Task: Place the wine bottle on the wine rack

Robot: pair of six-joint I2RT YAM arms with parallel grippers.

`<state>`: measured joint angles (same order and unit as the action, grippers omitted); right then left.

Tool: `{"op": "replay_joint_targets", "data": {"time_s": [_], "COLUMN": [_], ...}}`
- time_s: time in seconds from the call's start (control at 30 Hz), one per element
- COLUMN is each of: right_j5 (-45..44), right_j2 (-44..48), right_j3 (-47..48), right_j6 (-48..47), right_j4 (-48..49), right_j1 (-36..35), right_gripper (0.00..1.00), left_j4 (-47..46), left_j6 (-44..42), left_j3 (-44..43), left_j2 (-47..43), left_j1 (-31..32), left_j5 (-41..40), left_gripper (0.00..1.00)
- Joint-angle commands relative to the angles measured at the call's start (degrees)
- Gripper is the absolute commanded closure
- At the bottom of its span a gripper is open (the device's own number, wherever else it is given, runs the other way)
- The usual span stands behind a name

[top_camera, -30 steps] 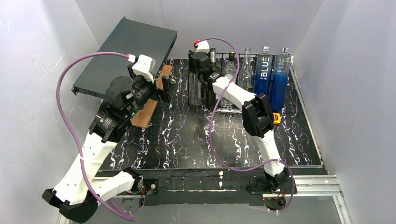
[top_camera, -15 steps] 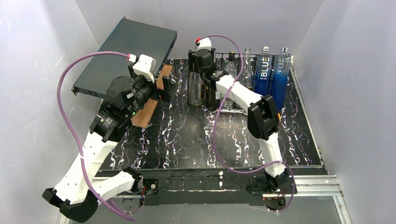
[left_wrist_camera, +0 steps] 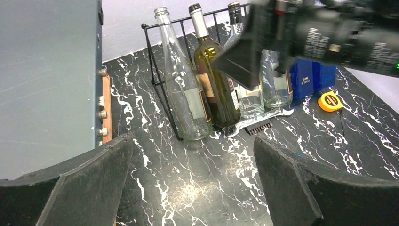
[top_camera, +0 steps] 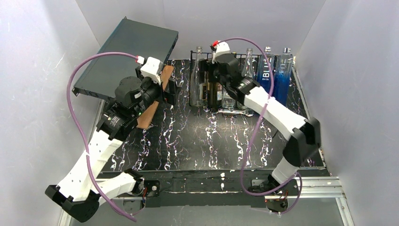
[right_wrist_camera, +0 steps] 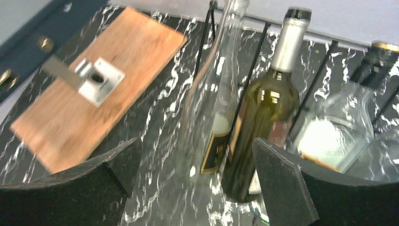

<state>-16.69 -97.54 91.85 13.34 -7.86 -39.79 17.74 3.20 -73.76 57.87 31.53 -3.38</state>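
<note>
The wine bottle point(top_camera: 196, 80) is clear glass with a dark label. It stands upright in the leftmost slot of the black wire wine rack point(top_camera: 237, 54) at the back of the table, and shows in the wrist views too point(left_wrist_camera: 181, 89) point(right_wrist_camera: 214, 89). A dark green bottle point(left_wrist_camera: 216, 89) point(right_wrist_camera: 266, 117) stands in the slot beside it. My right gripper point(top_camera: 211, 73) point(right_wrist_camera: 195, 146) hovers open above and in front of these two bottles, holding nothing. My left gripper point(top_camera: 171, 92) point(left_wrist_camera: 192, 139) is open and empty, left of the rack wire point(left_wrist_camera: 155, 70) point(right_wrist_camera: 206, 35).
Further right, the rack holds clear squat bottles and two tall blue bottles point(top_camera: 266, 73). A big dark grey flat box point(top_camera: 127, 52) leans at the back left with a wooden board point(top_camera: 149, 113) point(right_wrist_camera: 99, 89) beside it. An orange tape measure point(left_wrist_camera: 329, 100) lies in front of the rack's right end.
My right gripper has opened, let go of the clear bottle in the leftmost slot and swung up and to the right. The left arm has shifted slightly right.
</note>
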Motion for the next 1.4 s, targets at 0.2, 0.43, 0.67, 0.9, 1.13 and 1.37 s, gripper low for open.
{"op": "replay_joint_targets", "data": {"time_s": [0.2, 0.43, 0.67, 0.9, 1.13, 1.37], "right_j5": [0.3, -3.8, -6.0, -9.9, -11.4, -13.1], "right_j2": [32.0, 47.6, 53.2, 56.1, 59.2, 59.9], "right_j3": [-16.9, -20.7, -15.4, -11.7, -11.2, -9.5], "right_j6": [0.3, 2.7, 2.6, 0.7, -0.4, -1.4], "right_j4": [-14.0, -22.0, -28.9, -34.4, -34.6, -35.0], "right_j1": [-0.1, -0.1, -0.1, -0.1, -0.1, -0.1], "right_gripper": [0.01, 0.02, 0.02, 0.01, 0.02, 0.02], "left_j4": [-1.7, 8.4, 15.6, 20.3, 23.0, 23.3], "left_j6": [0.4, 5.4, 11.6, 13.7, 12.9, 11.3], "left_j3": [2.3, -0.9, -4.0, -5.9, -9.8, -11.2], "left_j2": [-6.3, -13.9, -19.6, -24.6, -25.6, -25.8], "left_j1": [1.3, 1.3, 1.3, 1.3, 1.3, 1.3], "left_j5": [-4.0, -7.4, -8.1, -12.3, -15.1, -16.8], "left_gripper": [0.01, 0.01, 0.01, 0.01, 0.01, 0.01]}}
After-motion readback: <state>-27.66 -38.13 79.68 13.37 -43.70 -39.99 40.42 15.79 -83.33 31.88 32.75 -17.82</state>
